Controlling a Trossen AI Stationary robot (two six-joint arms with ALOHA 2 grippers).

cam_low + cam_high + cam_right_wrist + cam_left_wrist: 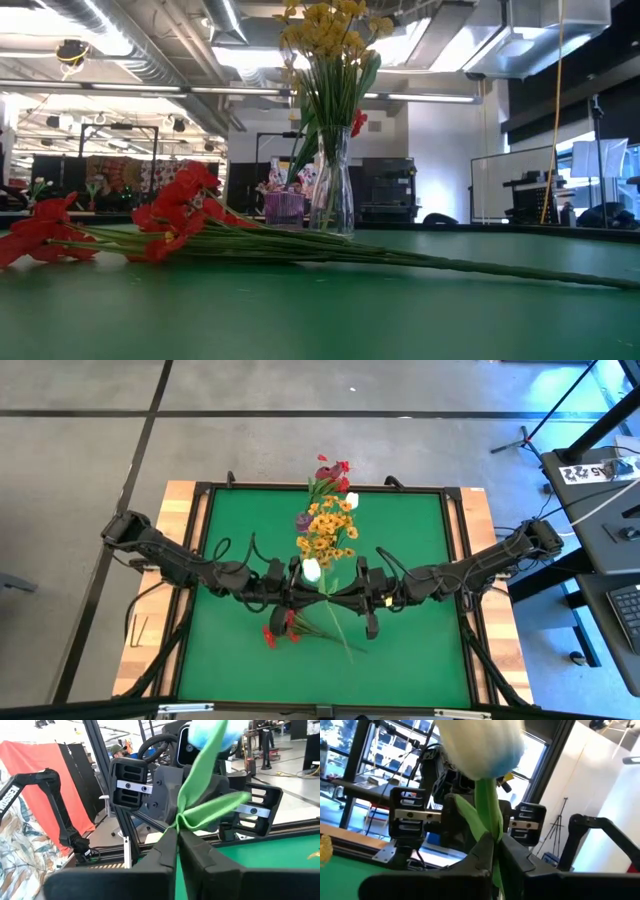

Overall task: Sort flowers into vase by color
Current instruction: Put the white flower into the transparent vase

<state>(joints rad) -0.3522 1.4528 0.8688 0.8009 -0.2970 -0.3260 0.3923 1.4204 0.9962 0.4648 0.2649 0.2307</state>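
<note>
A white tulip (pixel 311 569) on a long green stem is held between my two grippers over the middle of the green table. My left gripper (pixel 300 584) (pixel 496 840) and my right gripper (pixel 345 590) (pixel 177 834) face each other, both shut on its stem. The blossom (pixel 481 745) shows just past the left fingers. A glass vase (pixel 333 185) near the far edge holds yellow sprays (pixel 326 532). Red (pixel 335 470), dark pink (pixel 303 520) and white (pixel 351 500) blossoms show around them. Red sprays (pixel 270 635) (pixel 175 215) lie flat on the table. My left gripper pinches the tulip's stem (pixel 492 827) just below the blossom, coming level from the table's left, fingers across the stem. My right gripper pinches the stem where its leaves branch off (pixel 186 820), coming level from the table's right, fingers across the stem. The blossom (pixel 207 732) shows beyond the leaves.
The tulip's stem runs on toward the near edge (pixel 345 645), crossing the red sprays' stems (pixel 450 265); whether its end rests on the table I cannot tell. A dark raised frame (pixel 455 560) rims the green mat. Bare mat lies on the near and far sides of the arms.
</note>
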